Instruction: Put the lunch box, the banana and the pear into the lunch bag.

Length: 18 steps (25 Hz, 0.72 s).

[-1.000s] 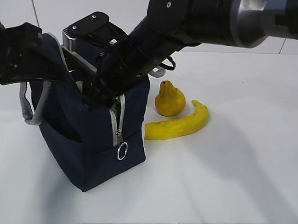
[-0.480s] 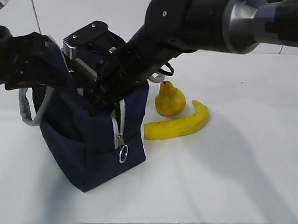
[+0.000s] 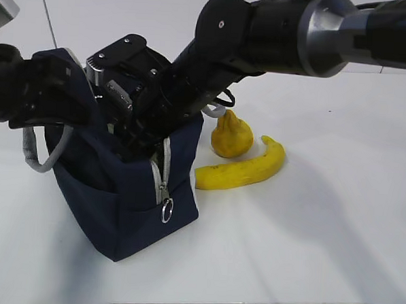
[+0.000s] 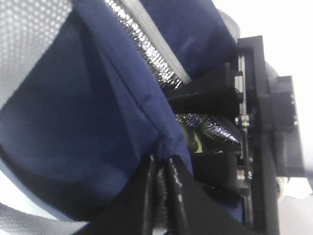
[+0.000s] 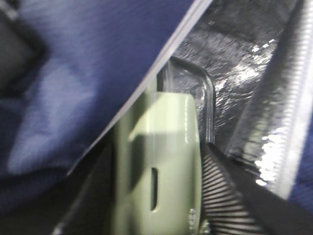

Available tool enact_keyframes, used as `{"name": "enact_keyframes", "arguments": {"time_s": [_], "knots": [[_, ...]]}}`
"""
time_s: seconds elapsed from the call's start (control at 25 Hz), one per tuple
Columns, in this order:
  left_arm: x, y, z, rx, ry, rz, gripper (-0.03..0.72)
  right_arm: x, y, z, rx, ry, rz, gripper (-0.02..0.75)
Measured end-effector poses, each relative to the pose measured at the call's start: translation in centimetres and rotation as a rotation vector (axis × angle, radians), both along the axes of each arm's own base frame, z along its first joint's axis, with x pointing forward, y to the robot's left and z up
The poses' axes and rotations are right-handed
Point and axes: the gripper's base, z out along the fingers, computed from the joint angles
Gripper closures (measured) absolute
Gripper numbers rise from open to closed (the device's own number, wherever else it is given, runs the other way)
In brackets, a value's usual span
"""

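On the white table [image 3: 307, 239] in the exterior view, we see the boxy navy-blue fabric lunch bag [image 3: 128, 209] standing upright with its mouth open. Our left hand [image 3: 69, 107] pinches the bag's left rim, holding it wide; its jaws are hidden here behind fabric. Our right hand [image 3: 126, 131] reaches down into the mouth from the right. Just beside the bag lie the squat yellow-orange pear [image 3: 231, 135] and the long curved yellow banana [image 3: 241, 170], the two touching or nearly so, both outside the bag.

From the left wrist view, we see our left hand's fingers [image 4: 151, 196] pressed together on a fold of the navy fabric, with the silver lining [image 4: 146, 54] showing beyond.

From the right wrist view, we see the flat clear lunch box with its pale green snap-on lid [image 5: 161, 171] gripped between our right hand's ribbed pads [image 5: 225, 196], already down inside against the crinkled silver lining.

We judge the box stiff and fairly light, its plastic faces smooth, so a firm grip across the narrow sides suits it. The bag is soft and would likely sag shut if its rim were let go. The pear looks firm but round, best taken across its belly; the banana bruises easily and should be taken near its middle.
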Motion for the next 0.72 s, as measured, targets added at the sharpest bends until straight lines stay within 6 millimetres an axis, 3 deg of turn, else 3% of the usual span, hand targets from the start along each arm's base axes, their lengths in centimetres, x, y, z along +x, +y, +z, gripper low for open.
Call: {"name": "enact_keyframes", "arguments": {"time_s": [0.12,0.36,0.72], "knots": [[0.05,-0.01,-0.11,0.002,0.003,-0.001,0.688,-0.03,-0.01,-0.01,-0.002,0.003,0.002,0.340],[0.09,-0.02,-0.19,0.003,0.006,-0.001,0.688,-0.20,-0.02,-0.02,-0.008,0.019,0.014,0.243],[0.09,-0.02,-0.19,0.004,0.006,-0.001,0.688,-0.23,0.00,0.30,-0.003,0.018,0.016,0.227]]}}
